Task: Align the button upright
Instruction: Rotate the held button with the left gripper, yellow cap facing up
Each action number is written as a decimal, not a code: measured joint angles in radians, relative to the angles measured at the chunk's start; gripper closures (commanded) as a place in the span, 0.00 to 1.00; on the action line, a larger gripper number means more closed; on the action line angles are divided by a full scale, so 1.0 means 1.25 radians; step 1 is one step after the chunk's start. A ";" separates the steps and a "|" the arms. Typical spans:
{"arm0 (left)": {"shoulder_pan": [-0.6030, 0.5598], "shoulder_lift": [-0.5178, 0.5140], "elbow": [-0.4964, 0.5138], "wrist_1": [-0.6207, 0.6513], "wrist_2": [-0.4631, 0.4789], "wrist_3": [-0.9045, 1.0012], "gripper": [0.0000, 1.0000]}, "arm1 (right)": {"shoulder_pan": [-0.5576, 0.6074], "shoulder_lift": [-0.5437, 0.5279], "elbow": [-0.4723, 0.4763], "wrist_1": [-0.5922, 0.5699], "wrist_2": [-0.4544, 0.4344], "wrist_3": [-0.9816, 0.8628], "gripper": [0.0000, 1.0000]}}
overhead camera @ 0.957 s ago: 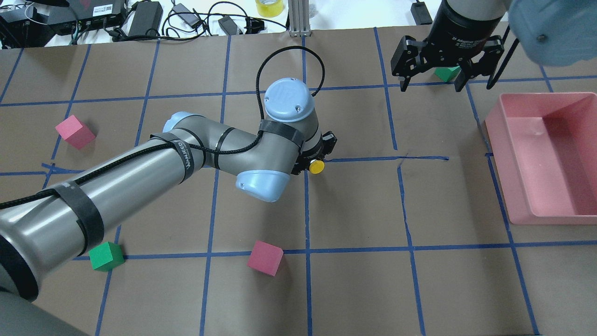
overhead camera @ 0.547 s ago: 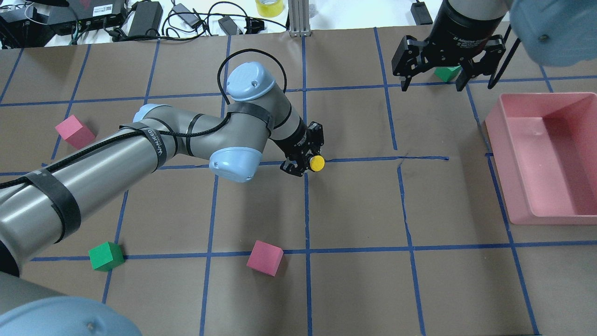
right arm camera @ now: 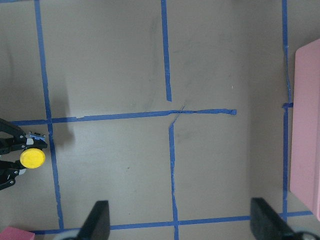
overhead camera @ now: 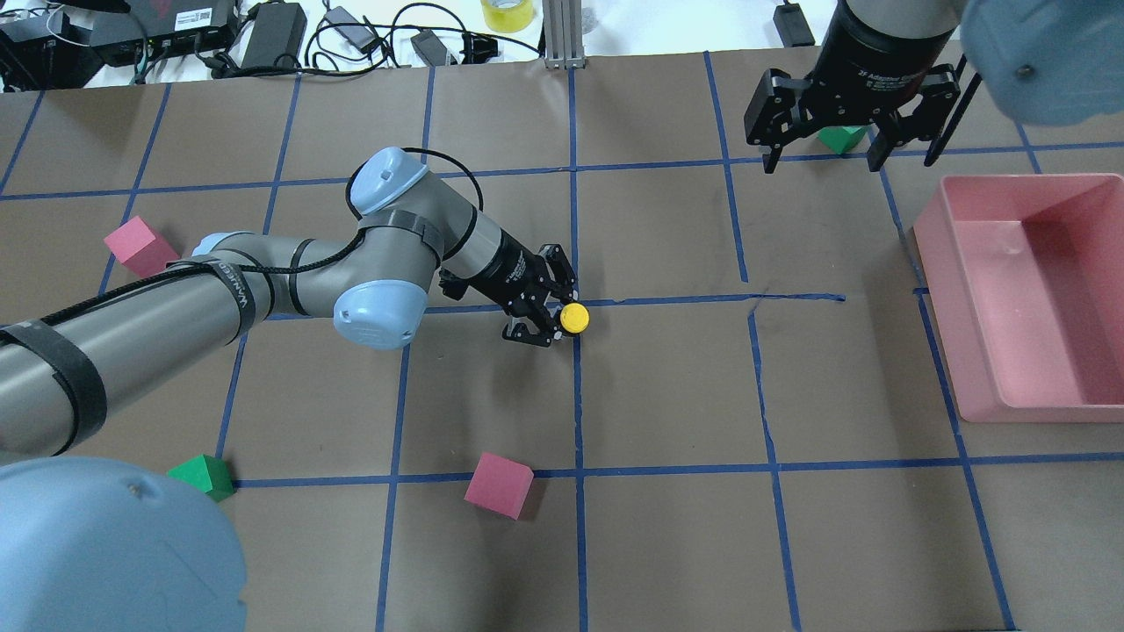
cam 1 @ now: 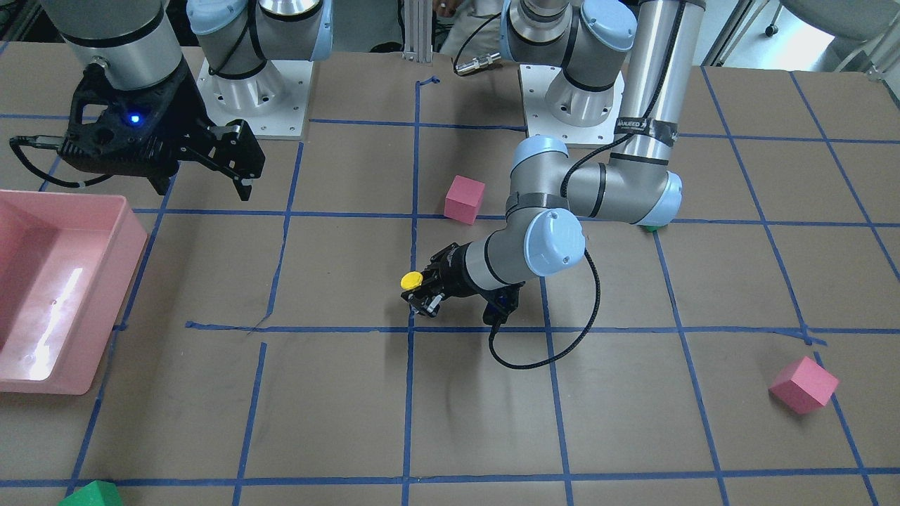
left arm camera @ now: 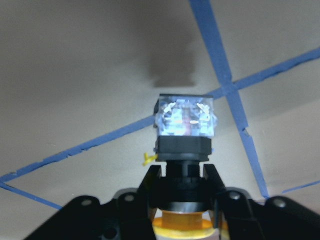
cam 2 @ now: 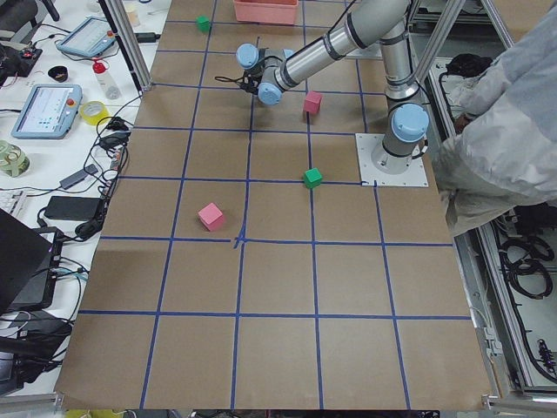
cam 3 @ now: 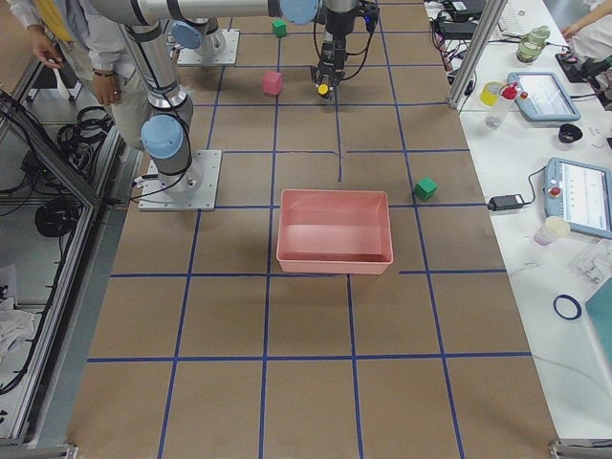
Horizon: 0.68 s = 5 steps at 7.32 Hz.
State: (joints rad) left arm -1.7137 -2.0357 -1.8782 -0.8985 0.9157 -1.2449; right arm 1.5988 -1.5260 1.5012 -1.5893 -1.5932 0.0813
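The left gripper (left arm camera: pixel 182 172) is clamped on the button (left arm camera: pixel 183 148) by its black body. The grey-blue base points at the table (overhead camera: pixel 667 386) and the yellow cap faces up, likely so it lands standing by the tape crossing (left arm camera: pixel 227 89). The right gripper (overhead camera: pixel 824 160) hangs spread wide, well apart.

"2F Adaptive" on right claw (overhead camera: pixel 824 158) housing, roughly "WANEED" on black arm strap (cam 1: pixel 645 126)

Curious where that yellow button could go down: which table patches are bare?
Bare paper lies between the button and the pink bin, also between button and the pink cube. Mostly bare around the left end effector.
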 measured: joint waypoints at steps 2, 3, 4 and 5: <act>0.018 -0.001 -0.006 -0.002 -0.079 -0.008 0.90 | 0.001 0.000 0.001 0.000 -0.007 0.001 0.01; 0.021 -0.002 -0.010 -0.003 -0.102 -0.010 0.79 | 0.001 -0.001 0.001 0.000 -0.008 0.002 0.00; 0.022 -0.003 -0.017 -0.002 -0.111 -0.011 0.79 | 0.001 -0.002 0.001 0.000 -0.008 0.003 0.04; 0.023 -0.004 -0.024 -0.002 -0.117 -0.008 0.78 | 0.001 -0.004 0.002 0.000 -0.005 0.003 0.12</act>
State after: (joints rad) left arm -1.6852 -2.0407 -1.9082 -0.9010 0.7693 -1.2553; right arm 1.5999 -1.5310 1.5032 -1.5892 -1.5999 0.0853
